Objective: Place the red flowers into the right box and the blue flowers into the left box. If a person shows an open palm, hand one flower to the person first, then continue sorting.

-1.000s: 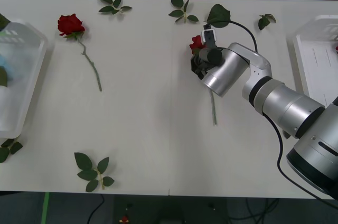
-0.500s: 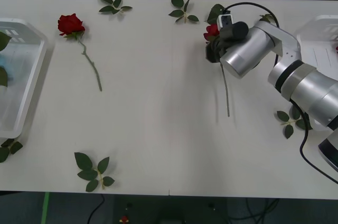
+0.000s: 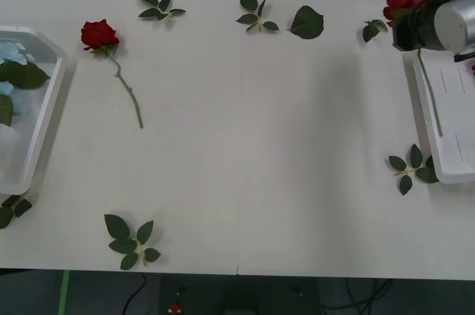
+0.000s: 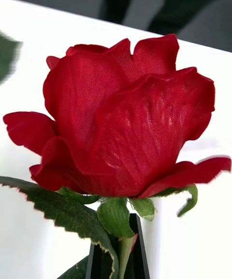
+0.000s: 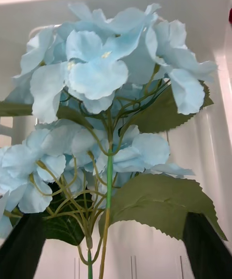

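The table (image 3: 237,144) carries the left box (image 3: 46,114) at one end and the right box (image 3: 445,174) at the other. The right gripper (image 3: 410,27), above the right box's far corner, has its jaws closed on a red rose (image 3: 399,3) just below the bud, stem (image 3: 430,99) hanging beneath over the tray. The left gripper (image 5: 113,247) stands wide open over the left box, a blue hydrangea (image 5: 111,110) between its fingers (image 5: 21,250). Another rose (image 3: 99,34) lies well apart from both jaws.
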Tool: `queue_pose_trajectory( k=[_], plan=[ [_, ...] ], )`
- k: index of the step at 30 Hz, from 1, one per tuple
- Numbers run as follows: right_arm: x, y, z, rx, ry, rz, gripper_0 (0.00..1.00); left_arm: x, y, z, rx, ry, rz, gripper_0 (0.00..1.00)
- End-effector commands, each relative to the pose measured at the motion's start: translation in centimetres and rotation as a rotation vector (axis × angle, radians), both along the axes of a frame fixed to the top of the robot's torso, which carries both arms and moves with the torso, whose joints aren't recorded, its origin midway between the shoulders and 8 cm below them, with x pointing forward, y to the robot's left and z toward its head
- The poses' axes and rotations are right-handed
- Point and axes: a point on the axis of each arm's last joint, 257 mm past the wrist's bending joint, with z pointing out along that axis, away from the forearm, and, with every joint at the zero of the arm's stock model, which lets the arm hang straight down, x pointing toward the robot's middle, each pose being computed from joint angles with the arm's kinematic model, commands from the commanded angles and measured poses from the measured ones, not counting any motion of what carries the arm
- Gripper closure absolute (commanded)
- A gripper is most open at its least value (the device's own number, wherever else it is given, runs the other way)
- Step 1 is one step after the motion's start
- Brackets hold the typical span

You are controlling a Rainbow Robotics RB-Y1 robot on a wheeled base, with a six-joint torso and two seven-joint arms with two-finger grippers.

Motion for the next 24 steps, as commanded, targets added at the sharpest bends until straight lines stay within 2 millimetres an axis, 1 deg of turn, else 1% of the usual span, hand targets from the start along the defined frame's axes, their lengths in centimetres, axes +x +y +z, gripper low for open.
queue_pose_trajectory(
  k=[1, 2, 3, 5, 6, 7, 8, 9, 10, 11, 13, 14, 15, 19, 20, 21, 24],
  plan=[
    [-1.7, -7.1, 4.4, -0.060, -0.031, -0.062, 1.00, -0.2, 1.4, 2.9, 0.009, -0.045, -0.002, 0.00],
    [-1.9, -8.1, 4.9, -0.067, -0.037, -0.072, 1.00, 0.0, 1.0, 3.2, -0.012, -0.057, -0.007, 0.00],
    [-2.3, -9.6, 5.1, -0.082, -0.037, -0.086, 1.00, 0.1, 0.5, 3.7, -0.039, -0.074, -0.015, 0.00],
    [-2.7, -12.1, 5.6, -0.110, -0.049, -0.110, 1.00, 0.4, -1.0, 4.7, -0.093, -0.100, -0.050, 0.00],
    [-2.8, -12.7, 5.9, -0.120, -0.055, -0.115, 1.00, 0.4, -1.4, 5.1, -0.109, -0.108, -0.060, 0.00],
    [-2.9, -13.7, 6.0, -0.134, -0.062, -0.122, 1.00, 0.5, -2.4, 6.1, -0.146, -0.128, -0.085, 0.00],
    [-2.9, -13.7, 6.0, -0.134, -0.062, -0.122, 1.00, 0.5, -2.4, 6.1, -0.146, -0.128, -0.085, 0.00],
    [-3.0, -15.7, 6.0, -0.158, -0.070, -0.146, 1.00, 0.7, -4.1, 8.1, -0.184, -0.159, -0.134, 0.00],
    [-2.9, -16.5, 6.1, -0.170, -0.081, -0.153, 1.00, 0.7, -4.7, 9.0, -0.196, -0.171, -0.151, 0.00],
    [-2.8, -17.1, 6.2, -0.179, -0.092, -0.160, 1.00, 0.9, -5.3, 9.9, -0.209, -0.184, -0.167, 0.00],
    [-2.4, -18.5, 6.0, -0.201, -0.118, -0.176, 1.00, 1.1, -7.3, 11.8, -0.289, -0.198, -0.191, 0.00],
    [-2.3, -18.7, 6.0, -0.206, -0.125, -0.178, 1.00, 1.3, -7.9, 12.5, -0.312, -0.202, -0.197, 0.00],
    [-2.2, -19.3, 5.9, -0.213, -0.137, -0.184, 1.00, 1.5, -9.0, 13.3, -0.359, -0.199, -0.205, 0.00],
    [-1.9, -21.3, 4.2, -0.271, -0.147, -0.193, 1.00, 2.5, -12.4, 16.3, -0.496, -0.170, -0.217, 0.00],
    [-1.9, -21.3, 4.2, -0.271, -0.147, -0.193, 1.00, 2.5, -12.4, 16.3, -0.496, -0.170, -0.217, 0.00],
    [-1.7, -22.2, 3.4, -0.298, -0.155, -0.194, 1.00, 3.2, -13.5, 17.4, -0.529, -0.158, -0.214, 0.00],
    [-2.0, -23.7, 2.2, -0.337, -0.152, -0.202, 1.00, 4.5, -14.7, 18.8, -0.537, -0.135, -0.187, 0.00]
  ],
)
